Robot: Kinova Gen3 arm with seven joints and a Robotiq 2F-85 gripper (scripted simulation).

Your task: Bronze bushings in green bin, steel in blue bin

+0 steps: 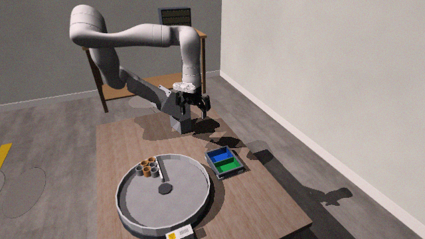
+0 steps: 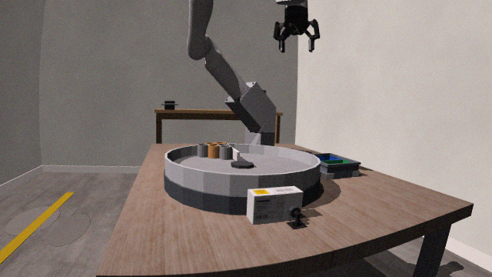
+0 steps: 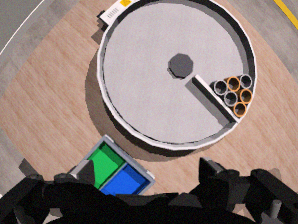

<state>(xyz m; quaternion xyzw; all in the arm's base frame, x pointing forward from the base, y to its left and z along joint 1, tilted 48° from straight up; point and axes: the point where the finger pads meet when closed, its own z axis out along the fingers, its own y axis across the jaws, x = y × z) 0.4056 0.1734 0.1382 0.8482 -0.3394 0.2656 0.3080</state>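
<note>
My gripper (image 1: 193,115) (image 2: 297,50) (image 3: 146,171) is open and empty, high above the table near the arm's base. The grey turntable (image 1: 179,206) (image 2: 277,164) (image 3: 145,65) carries six bushings in a tight cluster against one side of its white divider, near the rim. Three are bronze, one of them a bronze bushing (image 1: 147,173) (image 2: 213,151) at the cluster's front. Three are steel, including a steel bushing (image 1: 155,174) (image 2: 225,153) beside it. The green bin (image 1: 227,166) (image 2: 340,161) (image 3: 104,164) and blue bin (image 1: 220,155) (image 3: 125,182) adjoin in one tray; no bushing shows in them.
The white divider (image 1: 160,169) (image 2: 235,154) runs from near the dark hub (image 1: 165,188) (image 2: 242,164) (image 3: 180,65) toward the raised rim. A white box (image 1: 179,232) (image 2: 274,205) and a small black stand (image 2: 296,220) are at the turntable's front. The bin tray stands beside the turntable.
</note>
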